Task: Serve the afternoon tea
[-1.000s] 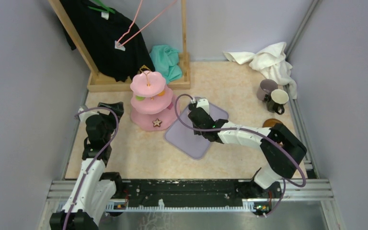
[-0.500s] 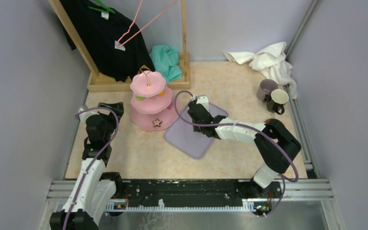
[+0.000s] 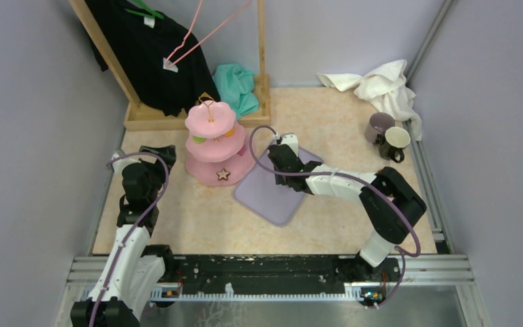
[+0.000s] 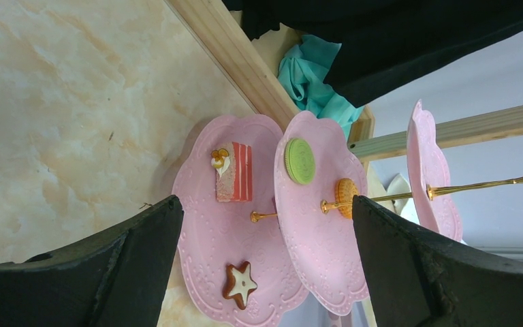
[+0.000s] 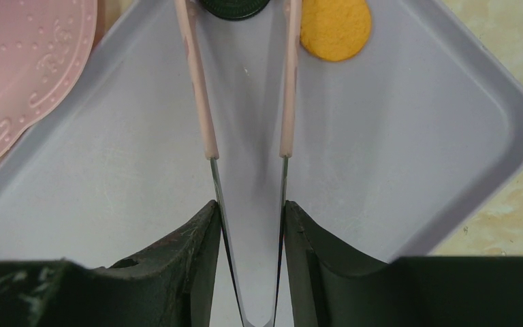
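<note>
Seen from above, the right arm's elbow has drawn in from the right edge of the table (image 3: 197, 218) since a second ago. The right tool (image 3: 280, 165) has crept up-frame over the flat lilac plastic tray (image 3: 272, 201), and the left tool (image 3: 158, 152) has not moved. The pink three-tier scalloped stand (image 3: 211, 146) stands centre left, just beside the tray. The mauve mug (image 3: 379, 126) and cream mug (image 3: 396, 139) sit side by side at upper right.

In the left wrist view, the left tool is spread wide, gripping nothing. The stand lies ahead, with a brown star sweet (image 4: 240, 284) on its lowest tier.

In the right wrist view, the right tool pinches the thin pink-tipped metal tongs (image 5: 204, 102) by their steel legs. Their tips straddle a black round sweet (image 5: 235, 7) at the top edge, with an orange round sweet (image 5: 335, 27) just right of them
</note>
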Controlling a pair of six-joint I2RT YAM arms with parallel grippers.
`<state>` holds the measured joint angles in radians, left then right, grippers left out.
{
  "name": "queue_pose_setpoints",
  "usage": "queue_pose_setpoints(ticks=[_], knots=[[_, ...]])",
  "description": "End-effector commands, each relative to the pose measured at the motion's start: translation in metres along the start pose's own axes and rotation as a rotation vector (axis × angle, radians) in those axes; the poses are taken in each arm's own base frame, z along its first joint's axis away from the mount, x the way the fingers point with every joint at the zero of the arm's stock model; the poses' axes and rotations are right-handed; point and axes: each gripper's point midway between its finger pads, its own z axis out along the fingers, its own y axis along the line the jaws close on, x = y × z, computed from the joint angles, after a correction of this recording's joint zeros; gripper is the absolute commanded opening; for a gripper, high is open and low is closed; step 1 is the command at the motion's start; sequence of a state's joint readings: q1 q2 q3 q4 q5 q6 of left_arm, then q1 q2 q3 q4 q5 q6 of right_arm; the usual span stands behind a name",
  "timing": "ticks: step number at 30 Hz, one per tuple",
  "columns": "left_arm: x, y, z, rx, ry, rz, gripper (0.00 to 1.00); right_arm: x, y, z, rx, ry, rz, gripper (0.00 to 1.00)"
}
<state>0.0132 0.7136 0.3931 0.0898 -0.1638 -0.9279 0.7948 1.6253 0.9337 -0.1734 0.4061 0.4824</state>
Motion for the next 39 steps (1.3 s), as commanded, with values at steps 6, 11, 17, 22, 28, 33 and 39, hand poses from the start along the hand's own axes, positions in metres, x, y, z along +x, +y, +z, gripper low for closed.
queue_pose_setpoints(ticks=[6, 11, 17, 22, 28, 33, 39], knots=[[-0.004, -0.005, 0.002, 0.022, -0.016, -0.010, 0.98, -0.026, 0.010, 0.014, -0.015, -0.035, 0.024, 0.39], [-0.005, -0.005, 0.002, 0.020, -0.018, -0.009, 0.98, -0.026, 0.008, 0.019, -0.015, -0.028, 0.026, 0.39], [-0.005, -0.005, 0.002, 0.021, -0.020, -0.011, 0.98, -0.024, 0.007, 0.019, -0.020, -0.029, 0.030, 0.31], [-0.005, -0.005, 0.001, 0.021, -0.020, -0.011, 0.98, -0.030, 0.006, 0.007, -0.041, -0.056, 0.040, 0.25], [-0.005, -0.005, 0.000, 0.023, -0.021, -0.014, 0.98, -0.041, 0.009, -0.019, -0.072, -0.094, 0.038, 0.23], [-0.006, -0.006, -0.001, 0.025, -0.021, -0.016, 0.98, -0.040, 0.014, -0.036, -0.092, -0.110, 0.019, 0.22], [-0.006, -0.005, -0.001, 0.023, -0.024, -0.019, 0.98, -0.041, 0.027, -0.067, -0.124, -0.149, -0.021, 0.21]])
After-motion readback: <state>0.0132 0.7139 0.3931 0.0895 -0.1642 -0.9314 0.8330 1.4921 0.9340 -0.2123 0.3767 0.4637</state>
